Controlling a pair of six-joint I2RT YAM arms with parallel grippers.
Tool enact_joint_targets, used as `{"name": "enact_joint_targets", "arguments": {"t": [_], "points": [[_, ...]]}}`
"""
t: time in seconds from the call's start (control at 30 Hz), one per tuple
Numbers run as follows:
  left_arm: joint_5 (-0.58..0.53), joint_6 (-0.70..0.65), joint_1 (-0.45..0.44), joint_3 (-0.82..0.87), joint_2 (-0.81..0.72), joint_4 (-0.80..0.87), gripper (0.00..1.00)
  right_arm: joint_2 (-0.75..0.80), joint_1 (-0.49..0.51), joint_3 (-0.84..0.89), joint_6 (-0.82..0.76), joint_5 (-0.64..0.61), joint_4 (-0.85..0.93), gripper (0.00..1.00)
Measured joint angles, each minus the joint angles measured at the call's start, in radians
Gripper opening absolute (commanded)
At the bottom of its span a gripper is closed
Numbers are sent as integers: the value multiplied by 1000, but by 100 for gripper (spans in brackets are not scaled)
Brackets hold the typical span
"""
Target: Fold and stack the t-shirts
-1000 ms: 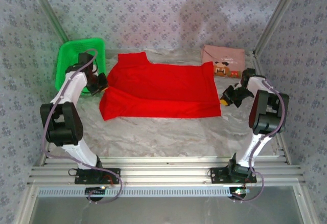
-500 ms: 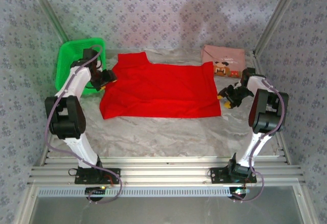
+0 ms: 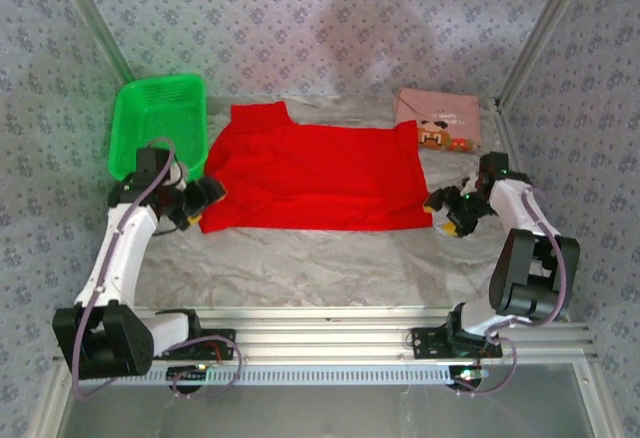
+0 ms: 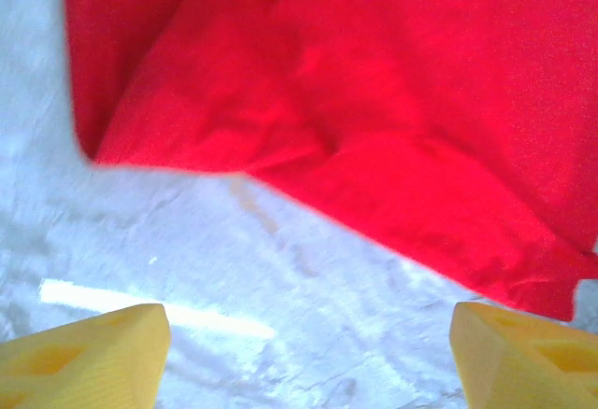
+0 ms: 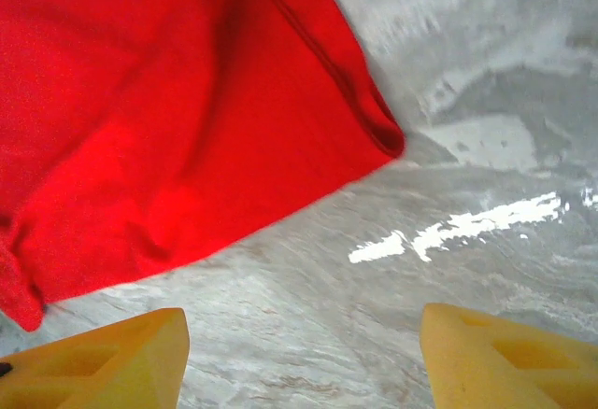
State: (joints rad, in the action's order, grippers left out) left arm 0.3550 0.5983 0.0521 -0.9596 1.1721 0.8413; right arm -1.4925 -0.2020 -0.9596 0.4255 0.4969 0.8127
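Stance low: left pincer (image 3: pixel 207 199), right pincer (image 3: pixel 446 211) agape.

Pale grey-lilac wallpaper (image 3: pixel 330 28) with a small repeating floral motif covers the back wall and both side walls. Slanted aluminium posts (image 3: pixel 95 18) stand in the upper left and upper right corners. The counter (image 3: pixel 300 268), in mid-frame, has a crinkled, silvery-white surface. Slotted aluminium rails (image 3: pixel 320 336) run across the lower frame, above a glossy grey panel (image 3: pixel 320 408) along the bottom edge. In the wrist views, bright glare streaks (image 5: pixel 458 227) lie on the counter.
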Motion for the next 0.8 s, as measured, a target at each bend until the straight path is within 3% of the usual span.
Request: {"name": "enact_joint_targets", "arguments": {"t": [0.13, 0.33, 0.6, 0.8], "points": [[0, 7, 58, 94, 65, -9, 69, -56, 30, 14, 4, 4, -32, 62], [0, 9, 102, 101, 178, -125, 66, -148, 71, 14, 10, -1, -88, 55], [-2, 6, 116, 101, 288, -271, 64, -215, 79, -5, 24, -37, -132, 46], [-4, -4, 116, 84, 370, -328, 53, -275, 84, -63, 48, -62, -125, 33]]}}
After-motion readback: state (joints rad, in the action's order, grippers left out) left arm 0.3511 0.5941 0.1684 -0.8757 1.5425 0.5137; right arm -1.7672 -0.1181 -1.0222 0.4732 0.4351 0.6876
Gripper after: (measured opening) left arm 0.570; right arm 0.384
